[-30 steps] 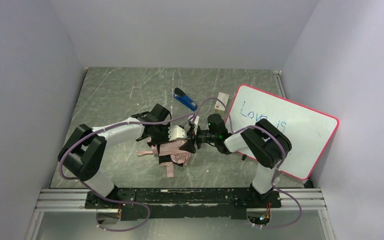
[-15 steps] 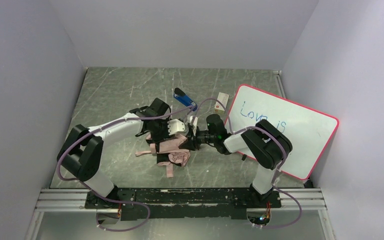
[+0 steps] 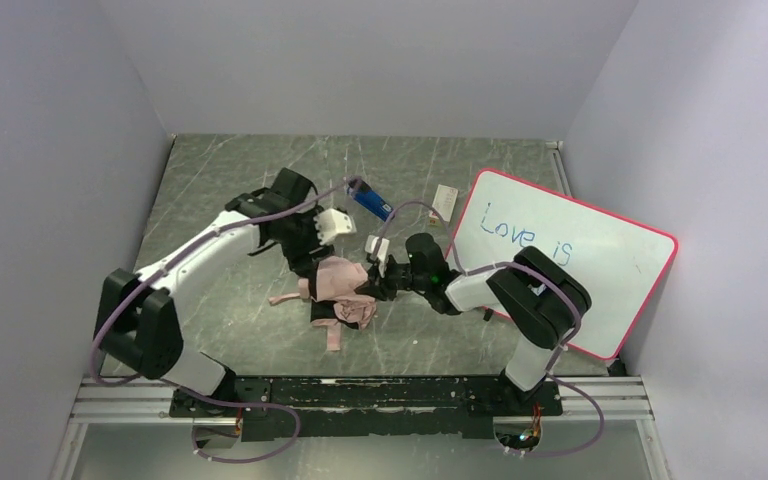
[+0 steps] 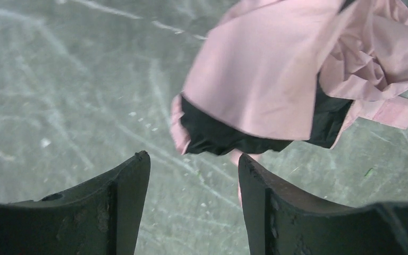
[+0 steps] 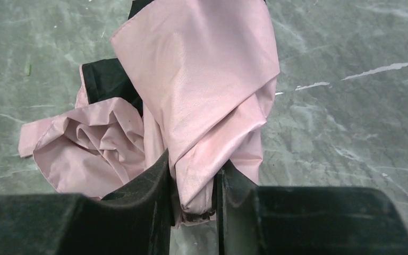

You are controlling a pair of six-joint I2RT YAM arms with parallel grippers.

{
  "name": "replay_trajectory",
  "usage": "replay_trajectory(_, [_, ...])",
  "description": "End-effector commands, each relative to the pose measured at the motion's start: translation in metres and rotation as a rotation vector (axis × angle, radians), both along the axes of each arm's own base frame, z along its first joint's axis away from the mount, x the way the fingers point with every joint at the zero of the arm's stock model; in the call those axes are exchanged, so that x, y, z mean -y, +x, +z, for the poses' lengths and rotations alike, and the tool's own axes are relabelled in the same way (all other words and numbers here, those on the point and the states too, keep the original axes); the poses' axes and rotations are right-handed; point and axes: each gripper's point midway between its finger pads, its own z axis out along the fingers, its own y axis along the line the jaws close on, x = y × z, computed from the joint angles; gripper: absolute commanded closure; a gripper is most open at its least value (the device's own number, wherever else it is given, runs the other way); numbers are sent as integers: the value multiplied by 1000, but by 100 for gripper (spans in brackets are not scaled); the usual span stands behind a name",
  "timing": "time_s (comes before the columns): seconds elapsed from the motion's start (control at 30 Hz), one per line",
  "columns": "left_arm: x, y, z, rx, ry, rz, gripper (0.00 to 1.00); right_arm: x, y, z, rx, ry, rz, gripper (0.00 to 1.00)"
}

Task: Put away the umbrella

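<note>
Starting at the left, we see the left arm (image 3: 200, 255) reaching in over the grey, scratched table (image 3: 220, 170) towards the middle. Its left fingers (image 4: 119, 199) stand apart with nothing between them. In the left wrist view only bare table and a bit of pink strap show in the gap, and the nearest black edge of the fabric lies just beyond the tips without touching them.

Next comes the umbrella (image 3: 340, 285), a loose, crumpled bundle on the table near the middle, between the ends of the two arms. We see pale pink on its outside and black lining (image 4: 212, 135) at the folds. A pink tab (image 3: 282, 298) sticks out to its left and another piece points towards the near edge.

To its right, the right fingers (image 5: 149, 202) are clamped on a fold of the pink fabric (image 5: 202, 79). In the right wrist view that fold runs straight down between them. The right arm (image 3: 520, 290) stretches low across the table from the right.

Farther back lies a blue-and-black stapler (image 3: 370, 200), then a small card (image 3: 446, 198). At the far right a pink-framed whiteboard (image 3: 570, 260) carries the handwriting "Love is".
</note>
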Motion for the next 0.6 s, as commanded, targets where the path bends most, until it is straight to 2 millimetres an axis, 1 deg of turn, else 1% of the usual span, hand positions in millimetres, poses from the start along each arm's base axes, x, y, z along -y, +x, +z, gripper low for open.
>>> replay_trajectory(0.0, [-18,8,33,43,-86,61,34,15,-5,-33,59,-176,-39,90])
replay_trajectory(0.1, [-35,8,34,44,-97,100,34,14,-8,-36,97,-212,-33,90])
replay_trajectory(0.2, [-46,8,30,41,-117,146,34,15,-9,-37,136,-231,-40,90])
replay_trajectory(0.37, [-53,17,26,-23,-206,301,35,14,-14,-39,222,-276,-34,89])
replay_trajectory(0.5, [-59,33,34,-24,-286,408,34,5,-25,-45,265,-328,2,88])
replay_trajectory(0.57, [-62,39,36,-35,-304,451,34,3,-26,-45,293,-346,-7,87])
